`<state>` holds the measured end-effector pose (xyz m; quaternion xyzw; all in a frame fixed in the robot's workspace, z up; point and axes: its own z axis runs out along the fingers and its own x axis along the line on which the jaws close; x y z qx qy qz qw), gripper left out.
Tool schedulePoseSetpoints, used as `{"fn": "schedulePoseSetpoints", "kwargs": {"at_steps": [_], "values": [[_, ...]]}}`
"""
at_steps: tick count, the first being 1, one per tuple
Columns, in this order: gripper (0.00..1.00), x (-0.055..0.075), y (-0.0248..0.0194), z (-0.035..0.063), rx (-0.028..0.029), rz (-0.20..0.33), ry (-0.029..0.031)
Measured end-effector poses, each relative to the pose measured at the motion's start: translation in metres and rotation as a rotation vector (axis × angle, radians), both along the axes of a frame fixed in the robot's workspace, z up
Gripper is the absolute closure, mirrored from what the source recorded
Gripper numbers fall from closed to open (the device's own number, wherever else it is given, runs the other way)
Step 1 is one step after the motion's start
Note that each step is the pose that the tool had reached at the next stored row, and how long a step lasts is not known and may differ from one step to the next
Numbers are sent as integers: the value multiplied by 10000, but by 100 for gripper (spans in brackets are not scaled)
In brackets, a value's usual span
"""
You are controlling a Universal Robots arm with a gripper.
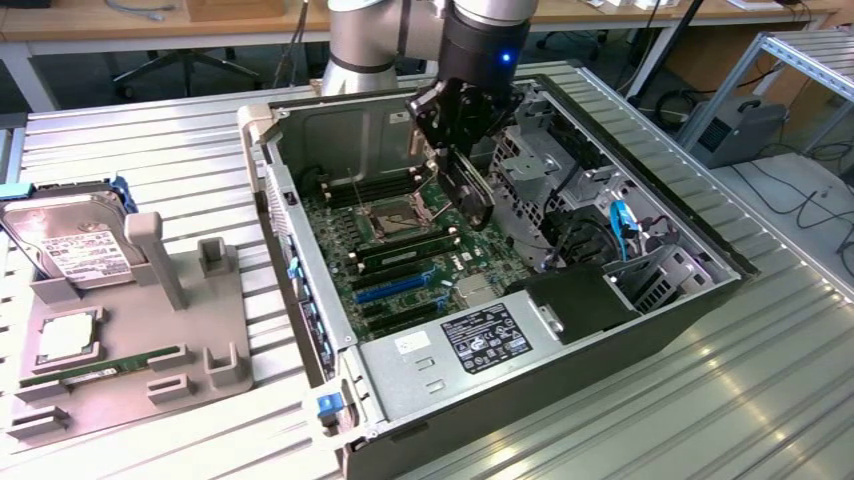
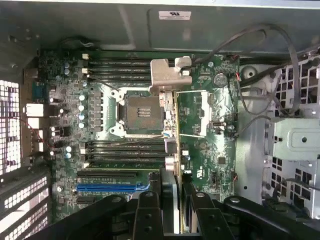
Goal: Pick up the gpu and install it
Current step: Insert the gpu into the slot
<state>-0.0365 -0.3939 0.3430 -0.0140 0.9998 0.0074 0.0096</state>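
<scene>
The claw (image 1: 461,135) is clamped on the gpu (image 1: 470,190) (card held on edge), over the motherboard (image 1: 434,255) inside the open computer case (image 1: 534,400) on the worktop (image 1: 160,160).

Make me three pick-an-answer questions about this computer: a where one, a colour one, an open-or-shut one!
1. Where is the gpu? A on the floor; B in the gripper, over the motherboard; C in a drawer.
2. What colour is the bright slot? A red; B blue; C yellow.
3. The case is: A open; B closed; C wrapped.
Answers: 1 B, the gripper holds it above the motherboard. 2 B, blue among black slots. 3 A, its insides show.
</scene>
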Motion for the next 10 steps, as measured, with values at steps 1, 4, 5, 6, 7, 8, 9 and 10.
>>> {"fn": "schedulePoseSetpoints", "kwargs": {"at_steps": [1,4,5,6,7,8,9,10], "values": [[73,0,0,0,1,479,-1],[73,0,0,-1,0,749,0],[73,0,0,-1,0,843,0],[73,0,0,-1,1,949,0],[73,0,0,-1,1,991,0],[73,0,0,-1,0,1031,-1],[73,0,0,-1,0,1073,0],[73,0,0,-1,0,1108,0]]}}
